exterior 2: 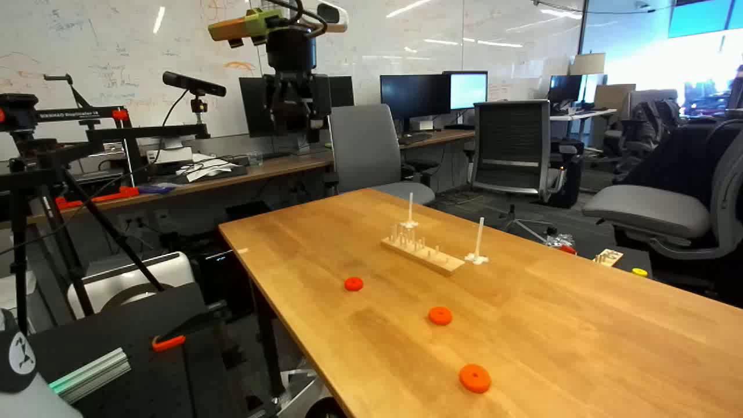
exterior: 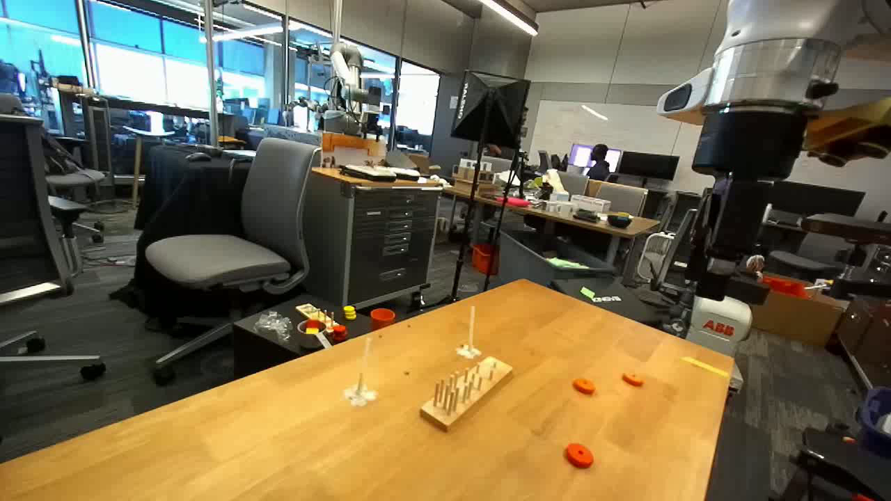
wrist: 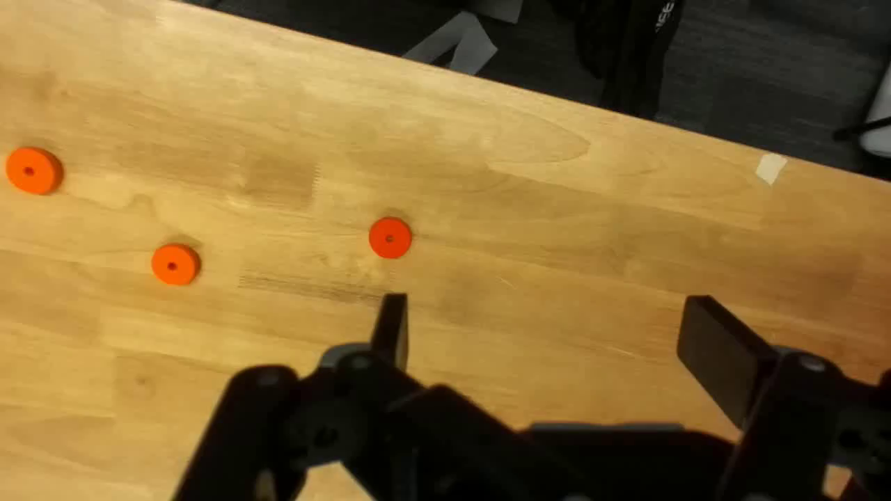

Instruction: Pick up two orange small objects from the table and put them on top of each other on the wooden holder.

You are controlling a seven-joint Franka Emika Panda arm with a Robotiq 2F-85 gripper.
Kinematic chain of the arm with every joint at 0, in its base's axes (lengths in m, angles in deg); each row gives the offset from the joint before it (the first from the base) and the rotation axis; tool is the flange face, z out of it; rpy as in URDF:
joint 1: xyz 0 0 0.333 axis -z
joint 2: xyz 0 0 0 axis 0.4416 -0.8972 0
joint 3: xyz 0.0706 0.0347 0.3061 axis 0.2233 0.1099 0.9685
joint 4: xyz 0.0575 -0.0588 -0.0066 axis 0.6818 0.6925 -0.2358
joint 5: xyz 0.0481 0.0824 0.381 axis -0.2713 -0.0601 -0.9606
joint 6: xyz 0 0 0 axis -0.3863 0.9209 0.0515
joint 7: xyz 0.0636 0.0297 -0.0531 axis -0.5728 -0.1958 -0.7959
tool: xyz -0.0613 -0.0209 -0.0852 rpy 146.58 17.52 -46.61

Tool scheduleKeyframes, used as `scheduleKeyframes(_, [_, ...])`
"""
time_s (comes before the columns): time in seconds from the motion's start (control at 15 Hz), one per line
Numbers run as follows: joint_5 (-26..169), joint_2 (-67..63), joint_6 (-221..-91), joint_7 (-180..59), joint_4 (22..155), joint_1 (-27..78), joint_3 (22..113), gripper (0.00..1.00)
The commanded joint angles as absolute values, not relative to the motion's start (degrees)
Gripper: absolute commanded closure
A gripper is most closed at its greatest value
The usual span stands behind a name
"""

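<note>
Three small orange discs lie apart on the table (exterior: 278, 438), each with a hole in its middle. In the wrist view they are a redder orange disc (wrist: 390, 238) near the centre, a second orange disc (wrist: 175, 264) to its left, and a third orange disc (wrist: 34, 170) by the left border. The wooden holder (exterior 2: 447, 262), a pale block with upright pegs, rests on the table in both exterior views; no disc is on it. My gripper (wrist: 543, 327) is raised well above the tabletop, jaws wide apart, only bare wood visible between its fingers.
Two slim pale rods with flared bases stand beside the holder: a nearer rod base (exterior: 360, 395) and a farther rod base (exterior: 468, 351). Beyond the table's long edge, a low black stand (exterior: 292, 358) carries small items, including an orange cup (exterior: 382, 319). A grey chair (exterior: 216, 257) stands behind it.
</note>
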State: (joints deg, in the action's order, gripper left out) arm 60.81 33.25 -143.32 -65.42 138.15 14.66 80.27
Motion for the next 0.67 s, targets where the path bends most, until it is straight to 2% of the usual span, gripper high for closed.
scheduleKeyframes(0.0, [60.8, 33.3, -143.2, -65.4, 137.9, 14.8, 80.4, 0.00])
scheduleKeyframes(0.6, [60.8, 33.3, -143.2, -65.4, 137.5, 14.8, 80.4, 0.00])
